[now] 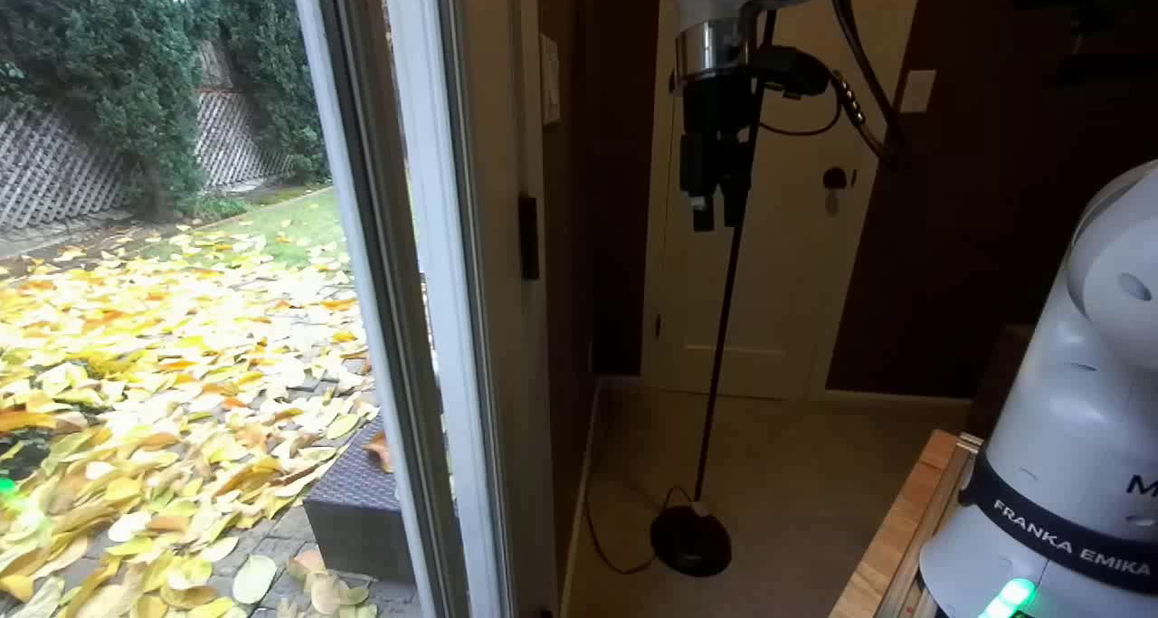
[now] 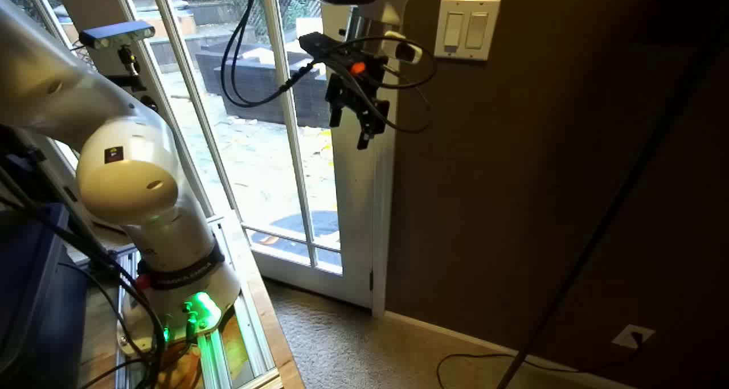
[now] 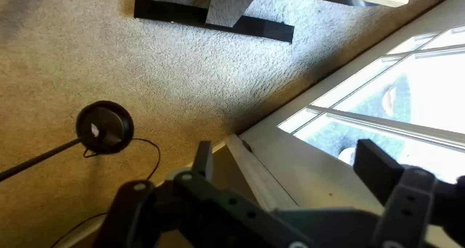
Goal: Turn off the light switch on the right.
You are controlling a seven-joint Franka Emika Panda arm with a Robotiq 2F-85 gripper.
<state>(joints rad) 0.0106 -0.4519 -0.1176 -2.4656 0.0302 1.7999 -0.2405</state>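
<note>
The light switch is on an off-white wall plate with two rockers on the brown wall; its right rocker (image 2: 476,31) shows face-on in an exterior view. The same plate shows edge-on as a narrow pale strip (image 1: 550,80) in an exterior view. My gripper (image 2: 348,132) points down, apart from the plate, to its left and lower in that picture, in front of the glass door's edge. It also hangs in an exterior view (image 1: 716,216). In the wrist view its fingers (image 3: 289,164) are wide apart with nothing between them. The switch is out of the wrist view.
A glass door (image 2: 359,218) stands beside the switch wall. A thin black lamp pole (image 1: 724,347) rises from a round base (image 3: 104,127) on the carpet. Another white wall plate (image 1: 918,90) is beside the far door. Cables (image 2: 398,87) loop around the wrist.
</note>
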